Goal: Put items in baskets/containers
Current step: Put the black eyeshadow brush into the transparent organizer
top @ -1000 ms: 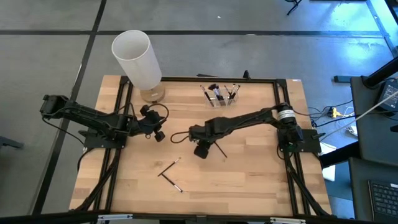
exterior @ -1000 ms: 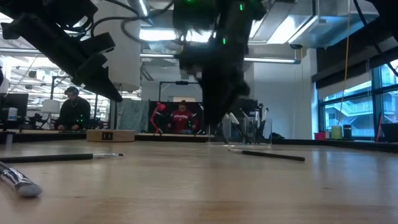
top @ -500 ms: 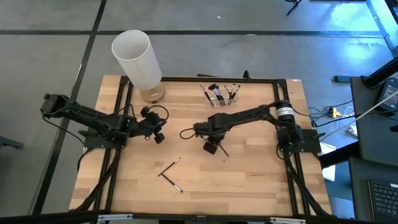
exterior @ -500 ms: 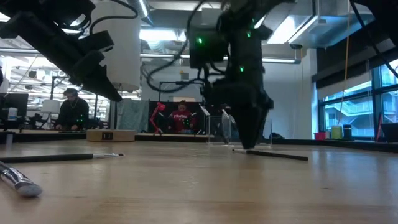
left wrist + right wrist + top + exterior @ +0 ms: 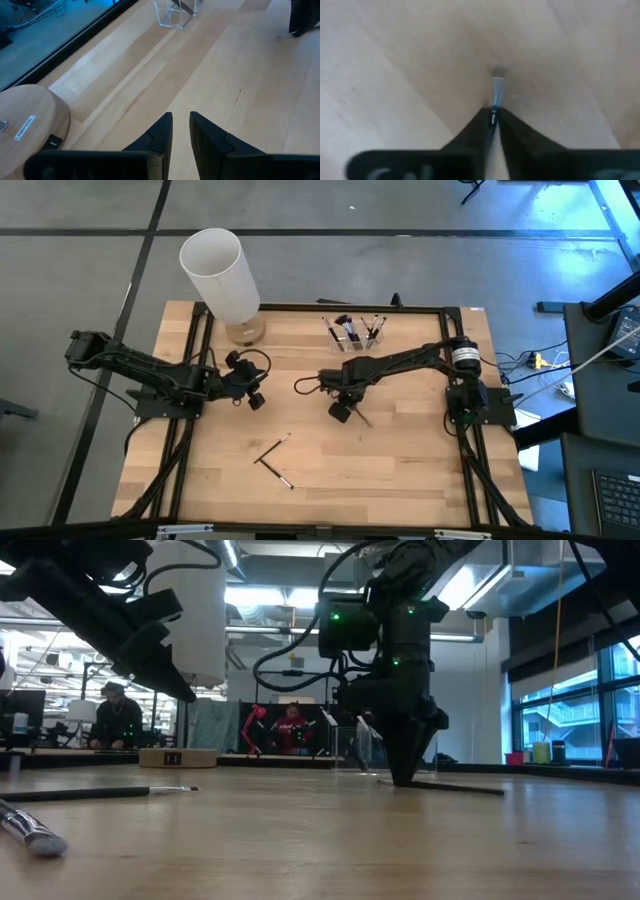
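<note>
My right gripper (image 5: 343, 412) stands with its fingers pointing down at the middle of the table, shut on a thin black makeup brush (image 5: 361, 420) that lies on the wood; it also shows in the low view (image 5: 404, 778). Two more brushes (image 5: 273, 449) (image 5: 277, 471) lie flat toward the near edge. The clear organizer (image 5: 355, 333) stands at the far edge with several brushes upright in it. My left gripper (image 5: 255, 396) hovers left of centre, empty, with only a narrow gap between its fingers (image 5: 181, 122). My right gripper pinches the brush between its two fingertips just behind the silver ferrule (image 5: 496, 99), at the brush's head end. The fingers come from above, pointing down, and lie across the brush. The brush lies on the table, its black handle (image 5: 455, 787) stretching away from the fingers.
A tall white cylinder (image 5: 219, 272) stands at the far left corner on a round wooden base (image 5: 246, 331), close to my left gripper. A black frame rims the table (image 5: 300, 308). People sit in the room behind the table (image 5: 115, 715).
My right gripper has gone toward the table's right edge and down, until its fingertips stand at the table on the brush's head end. The brush still lies on the wood.
</note>
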Tool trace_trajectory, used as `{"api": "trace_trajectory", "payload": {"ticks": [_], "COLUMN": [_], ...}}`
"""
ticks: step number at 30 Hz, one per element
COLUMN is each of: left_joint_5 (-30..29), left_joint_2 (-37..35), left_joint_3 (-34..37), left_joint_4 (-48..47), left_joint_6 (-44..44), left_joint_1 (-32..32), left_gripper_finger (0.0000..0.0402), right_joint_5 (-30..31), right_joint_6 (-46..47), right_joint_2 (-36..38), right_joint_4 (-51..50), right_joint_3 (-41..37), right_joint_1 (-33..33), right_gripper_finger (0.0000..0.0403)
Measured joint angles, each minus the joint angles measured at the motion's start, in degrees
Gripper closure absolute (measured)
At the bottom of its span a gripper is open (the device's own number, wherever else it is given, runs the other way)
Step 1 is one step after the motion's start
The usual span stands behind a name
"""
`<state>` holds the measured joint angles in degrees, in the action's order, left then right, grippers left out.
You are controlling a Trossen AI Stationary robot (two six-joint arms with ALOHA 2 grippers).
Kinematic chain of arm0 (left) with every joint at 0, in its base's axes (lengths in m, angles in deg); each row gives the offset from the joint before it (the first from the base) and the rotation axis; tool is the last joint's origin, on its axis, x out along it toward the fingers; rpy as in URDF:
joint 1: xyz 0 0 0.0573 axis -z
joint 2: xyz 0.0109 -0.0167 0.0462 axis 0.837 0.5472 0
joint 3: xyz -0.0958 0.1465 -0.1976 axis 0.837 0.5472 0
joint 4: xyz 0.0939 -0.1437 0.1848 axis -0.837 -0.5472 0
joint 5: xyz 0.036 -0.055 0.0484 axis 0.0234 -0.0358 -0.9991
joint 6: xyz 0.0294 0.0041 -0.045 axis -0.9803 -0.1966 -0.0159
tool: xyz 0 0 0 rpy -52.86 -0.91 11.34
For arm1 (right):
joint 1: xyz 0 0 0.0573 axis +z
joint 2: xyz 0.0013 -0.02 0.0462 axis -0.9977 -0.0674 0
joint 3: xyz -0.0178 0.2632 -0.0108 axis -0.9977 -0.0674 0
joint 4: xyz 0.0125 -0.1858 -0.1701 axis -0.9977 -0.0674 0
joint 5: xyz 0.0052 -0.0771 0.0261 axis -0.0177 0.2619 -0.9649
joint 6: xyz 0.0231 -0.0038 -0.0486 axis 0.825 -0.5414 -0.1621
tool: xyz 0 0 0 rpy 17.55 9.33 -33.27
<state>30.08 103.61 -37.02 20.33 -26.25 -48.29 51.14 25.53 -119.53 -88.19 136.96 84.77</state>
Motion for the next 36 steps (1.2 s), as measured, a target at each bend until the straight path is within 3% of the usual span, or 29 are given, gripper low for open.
{"api": "trace_trajectory", "payload": {"ticks": [4,9,17,23,31,36], "left_joint_5": [0.0,0.0,0.0,0.0,0.1,0.0], "left_joint_2": [0.0,0.0,0.0,0.0,0.0,0.0], "left_joint_3": [0.0,0.0,0.0,0.0,0.0,0.0], "left_joint_4": [0.0,0.0,0.0,0.0,0.0,0.0], "left_joint_6": [0.0,0.0,0.0,0.0,0.0,0.0], "left_joint_1": [0.0,0.0,0.0,0.0,0.0,0.0], "left_gripper_finger": [0.0341,0.0341,0.0341,0.0341,0.0341,0.0341], "right_joint_5": [0.2,0.2,1.3,3.4,16.1,23.5], "right_joint_6": [1.6,1.6,0.9,-1.5,-7.3,-13.5], "right_joint_2": [-0.1,-0.1,0.8,3.3,8.9,13.0], "right_joint_4": [0.0,0.1,-1.1,-0.5,1.9,9.0], "right_joint_3": [-0.1,-0.1,1.1,5.0,10.1,11.9], "right_joint_1": [0.0,0.0,0.0,0.0,-3.3,-8.2], "right_gripper_finger": [0.0391,0.0370,0.0396,0.0384,0.0399,0.0392]}}
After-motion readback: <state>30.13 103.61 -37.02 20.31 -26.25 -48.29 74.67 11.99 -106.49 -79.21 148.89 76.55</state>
